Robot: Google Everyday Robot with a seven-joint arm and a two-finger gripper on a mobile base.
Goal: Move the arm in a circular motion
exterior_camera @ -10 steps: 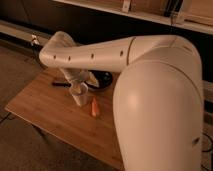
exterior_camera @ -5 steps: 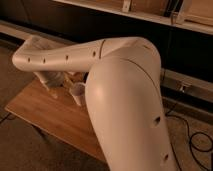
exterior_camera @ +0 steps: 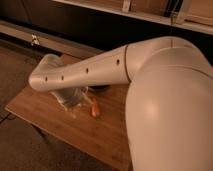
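**Arm sweeps back across the table mid-circle**

Since 0.5 s ago the arm (exterior_camera: 95,70) has swung: the big near segment that filled the middle of my view now sits at the right, and the long tube runs from there leftward over the table (exterior_camera: 40,112), ending in a rounded elbow above the table's left part. An orange item (exterior_camera: 94,106), hidden half a second ago, is now uncovered just below the tube, and the gripper, in its clear wrapper (exterior_camera: 70,97), hangs to the orange item's left.

The gripper hangs below that elbow, part open and tilted a little off straight down.

The task's thing is the arm itself, so nothing needs grasping. I judge it heavy and rigid, a hard smooth cream shell of thick round tubes with bulbous joints and a row of small dark holes along the tube. It will carry momentum, so the circle wants to be steady, and high enough to pass over what lies on the table.

The table is flat bamboo-toned wood with a visible grain. The wrapper looks thin, crinkled and light, fixed on the gripper as its cover. The orange item is small and tapered, carrot-like. A dark low shape sits behind the tube, too hidden to name.
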